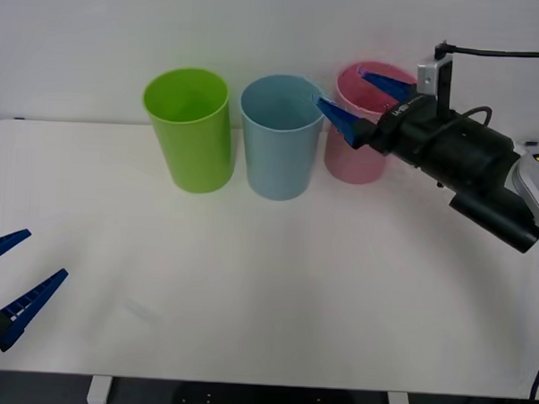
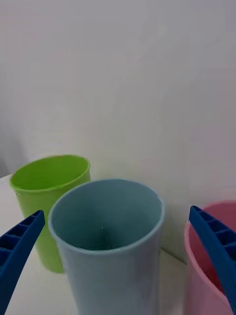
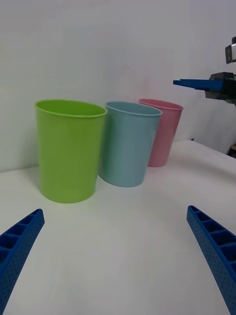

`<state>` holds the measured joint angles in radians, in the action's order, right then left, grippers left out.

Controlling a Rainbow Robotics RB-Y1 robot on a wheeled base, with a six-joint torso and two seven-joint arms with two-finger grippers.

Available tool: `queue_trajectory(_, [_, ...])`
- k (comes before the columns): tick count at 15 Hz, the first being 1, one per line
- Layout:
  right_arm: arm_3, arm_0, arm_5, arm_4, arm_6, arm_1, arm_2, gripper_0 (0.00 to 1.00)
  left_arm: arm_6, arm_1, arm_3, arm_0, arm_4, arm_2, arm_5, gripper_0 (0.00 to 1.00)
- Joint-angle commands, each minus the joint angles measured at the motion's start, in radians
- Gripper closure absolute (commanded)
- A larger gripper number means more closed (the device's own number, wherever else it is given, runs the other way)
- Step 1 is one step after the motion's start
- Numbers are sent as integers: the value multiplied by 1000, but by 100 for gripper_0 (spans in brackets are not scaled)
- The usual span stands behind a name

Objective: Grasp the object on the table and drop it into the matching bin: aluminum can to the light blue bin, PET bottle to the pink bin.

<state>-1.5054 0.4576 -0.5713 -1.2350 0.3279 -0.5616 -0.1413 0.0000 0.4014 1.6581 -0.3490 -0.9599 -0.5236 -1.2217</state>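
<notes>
The light blue bin [image 1: 279, 144] stands upright at the back of the white table [image 1: 266, 291], with the pink bin [image 1: 354, 161] to its right. My right gripper [image 1: 339, 87] hovers open above rim height between those two bins, its fingers empty. In the right wrist view the light blue bin [image 2: 110, 246] sits between the spread fingers of the right gripper [image 2: 116, 211], and the pink bin [image 2: 206, 275] shows at one side. The aluminum can is out of view. My left gripper [image 1: 45, 253] hovers open above the table's front left corner.
A lime green bin [image 1: 190, 131] stands left of the light blue one, close beside it. The three bins form a row near the back wall. The right arm's black wrist [image 1: 459, 157] reaches in over the pink bin. In front of the bins lies bare white tabletop.
</notes>
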Motion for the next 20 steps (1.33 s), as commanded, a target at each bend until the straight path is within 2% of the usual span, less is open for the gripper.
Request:
queue_trajectory(1, [-107,-137,-62,3,-18,-38,74,0,0,0,0,0,0,0,0,0])
queue_trajectory(5, [-237,-321,-111,37,-58,-78,170,0,0,0,0,0,0,0,0,0])
queue_trajectory(9, [-318,-497,-128,121,-197,-107,247,0,0,0,0,0,0,0,0,0])
queue_trajectory(15, [-421,-723,-180,161,-219,-116,356,0,0,0,0,0,0,0,0,0])
queue_trajectory(20, [-464,-844,-197,161,-227,-116,393,0,0,0,0,0,0,0,0,0])
